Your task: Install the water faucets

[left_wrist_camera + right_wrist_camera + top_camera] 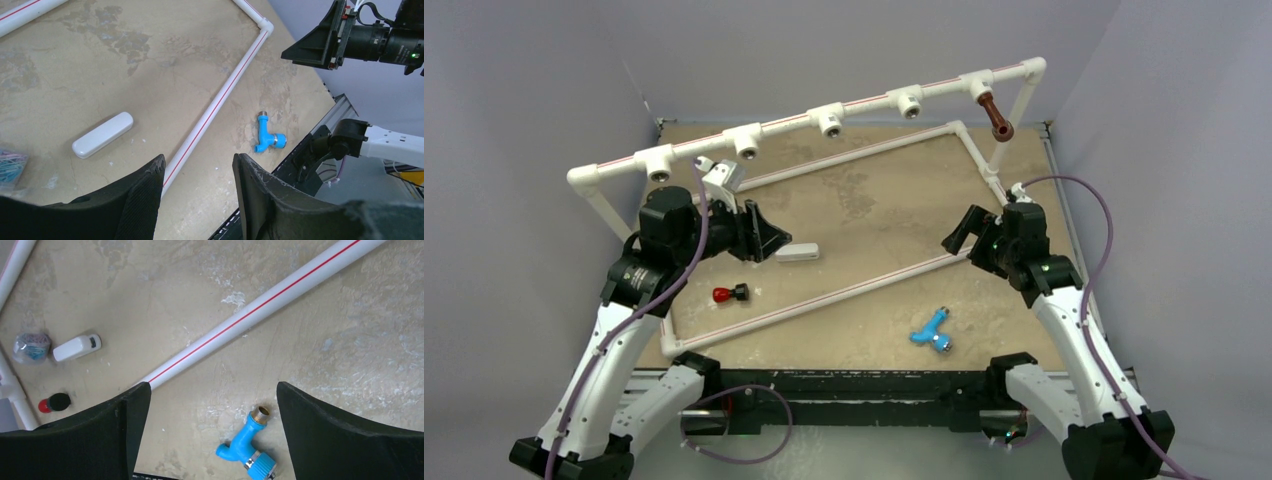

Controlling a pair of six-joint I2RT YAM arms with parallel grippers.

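Blue faucet [247, 447] lies loose on the tabletop [874, 210] near its front edge, threaded end toward the low pipe [250, 315] | right gripper [211, 390] wide open, empty, above it, nearer arm | left gripper [197, 160] open, empty, farther off.

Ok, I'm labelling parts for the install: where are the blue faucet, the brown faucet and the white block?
blue faucet [246, 441]: right wrist view, on its blue body.
brown faucet [995, 116]: top view, on the middle of its stem.
white block [102, 134]: left wrist view, on its flat top.
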